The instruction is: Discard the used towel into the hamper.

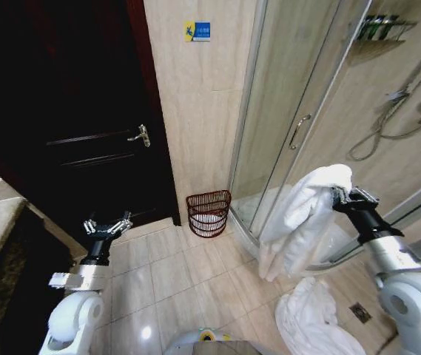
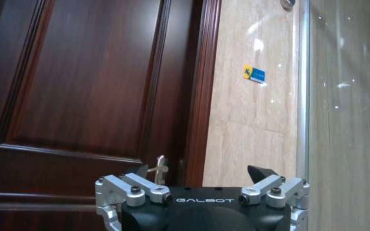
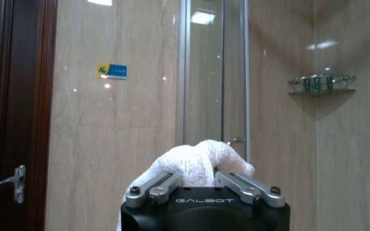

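Observation:
A white towel (image 1: 299, 222) hangs in long folds from my right gripper (image 1: 336, 194), which is shut on its top end, up in front of the glass shower door. In the right wrist view the towel (image 3: 194, 163) bulges out between the closed fingers (image 3: 240, 185). The hamper (image 1: 209, 213), a small reddish-brown openwork basket, stands on the tile floor against the wall, between the dark door and the shower, left of and beyond the towel. My left gripper (image 1: 107, 225) is held low at the left, open and holding nothing, facing the door.
A dark wooden door (image 1: 84, 111) with a metal handle (image 1: 140, 136) fills the left. The curved glass shower enclosure (image 1: 299, 111) stands at the right. A second white towel (image 1: 310, 322) lies heaped on the floor near my base. A floor drain (image 1: 359, 313) is beside it.

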